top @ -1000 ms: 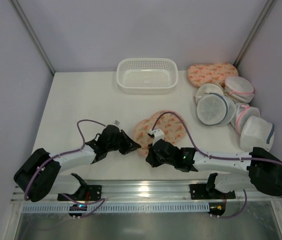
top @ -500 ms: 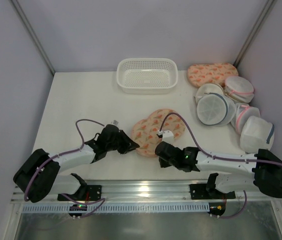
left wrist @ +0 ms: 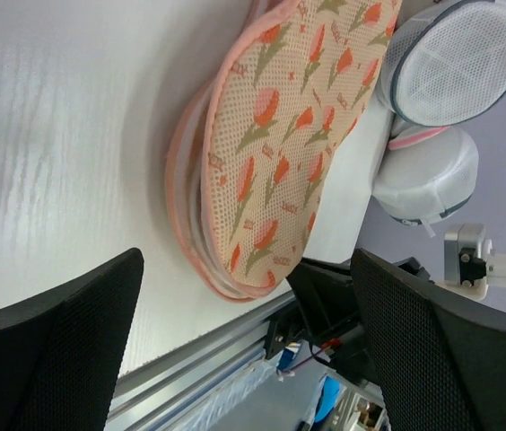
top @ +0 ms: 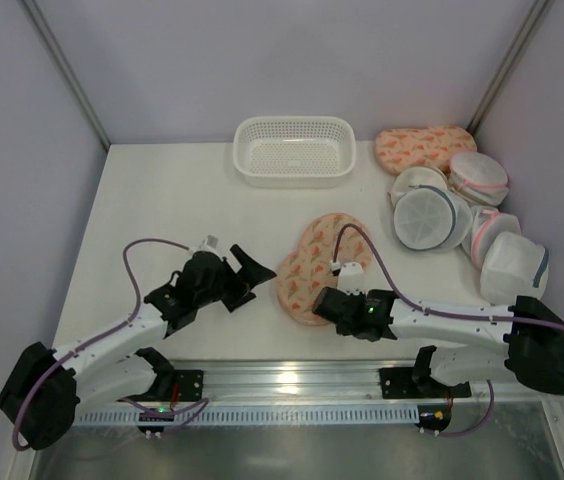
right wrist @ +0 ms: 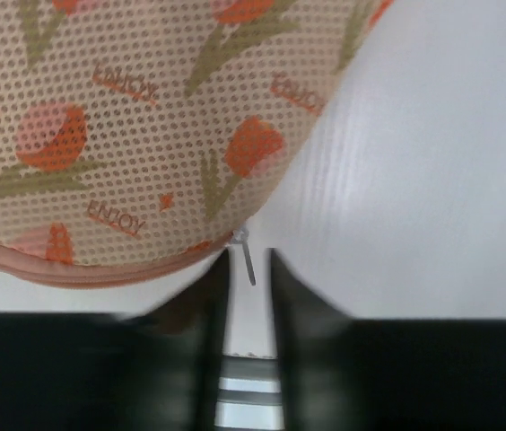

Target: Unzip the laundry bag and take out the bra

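Note:
The laundry bag (top: 314, 262), peach with an orange tulip print and pink edging, lies near the table's front edge. It fills the top of the right wrist view (right wrist: 136, 117) and the middle of the left wrist view (left wrist: 289, 144). My left gripper (top: 248, 274) stands wide open just left of the bag, touching nothing (left wrist: 246, 296). My right gripper (top: 324, 298) sits at the bag's near rim, almost closed (right wrist: 248, 269). The thin metal zipper pull (right wrist: 248, 259) hangs loose in the slit between its fingers. The bra is hidden.
A white basket (top: 294, 150) stands at the back centre. A second peach printed bag (top: 424, 147) and several round white mesh bags (top: 430, 215) (left wrist: 459, 58) crowd the right side. A metal rail (top: 292, 378) runs along the near edge.
My left gripper has opened wide and drawn back to the left, off the bag. The bag has turned more upright, and my right gripper has shifted slightly right along its near rim.

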Controlling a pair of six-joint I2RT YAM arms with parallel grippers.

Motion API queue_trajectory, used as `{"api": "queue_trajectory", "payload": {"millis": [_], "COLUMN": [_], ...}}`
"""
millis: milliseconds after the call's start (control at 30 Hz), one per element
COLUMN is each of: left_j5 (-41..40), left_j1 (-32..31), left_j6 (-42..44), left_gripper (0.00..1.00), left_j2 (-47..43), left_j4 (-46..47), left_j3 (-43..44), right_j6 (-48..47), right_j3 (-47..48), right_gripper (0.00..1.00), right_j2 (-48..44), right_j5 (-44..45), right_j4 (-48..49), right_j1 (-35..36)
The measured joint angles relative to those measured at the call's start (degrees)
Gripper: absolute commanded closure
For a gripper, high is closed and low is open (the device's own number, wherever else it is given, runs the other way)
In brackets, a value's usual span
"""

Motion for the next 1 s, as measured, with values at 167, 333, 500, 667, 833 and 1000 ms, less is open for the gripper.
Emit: {"api": "queue_trajectory", "payload": {"millis": [167, 333, 500, 667, 833, 1000], "left_j5": [-2.4, -3.5, -6.4, -9.0, -10.6, -12.0], "left_j1": [0.0, 0.0, 0.0, 0.0, 0.0, 0.0], "left_j6": [1.4, 3.1, 4.5, 5.6, 5.6, 5.5], "left_gripper": [0.01, 0.01, 0.01, 0.01, 0.01, 0.01], "left_j2": [-7.7, -14.1, -20.4, -29.6, -38.1, -43.9], "left_j4": [-6.5, -11.6, -17.0, -22.9, -27.8, -32.1], "left_j3": [0.0, 0.0, 0.0, 0.0, 0.0, 0.0], "right_j6": [7.1, 8.8, 3.1, -4.3, -9.6, -11.6], "right_j3": [5.4, 10.4, 15.3, 25.9, 36.4, 43.4], "right_gripper": [0.14, 0.1, 0.1, 0.1, 0.1, 0.12], "right_j2": [-1.5, -5.4, -4.3, 9.3, 22.9, 32.6], "right_j5": [6.9, 9.6, 8.6, 6.8, 4.7, 4.2], "right_j4": [-14.5, -22.0, -18.9, -13.2, -8.3, -7.4], "right_j1": [0.2, 1.1, 1.6, 1.8, 2.2, 2.3]}}
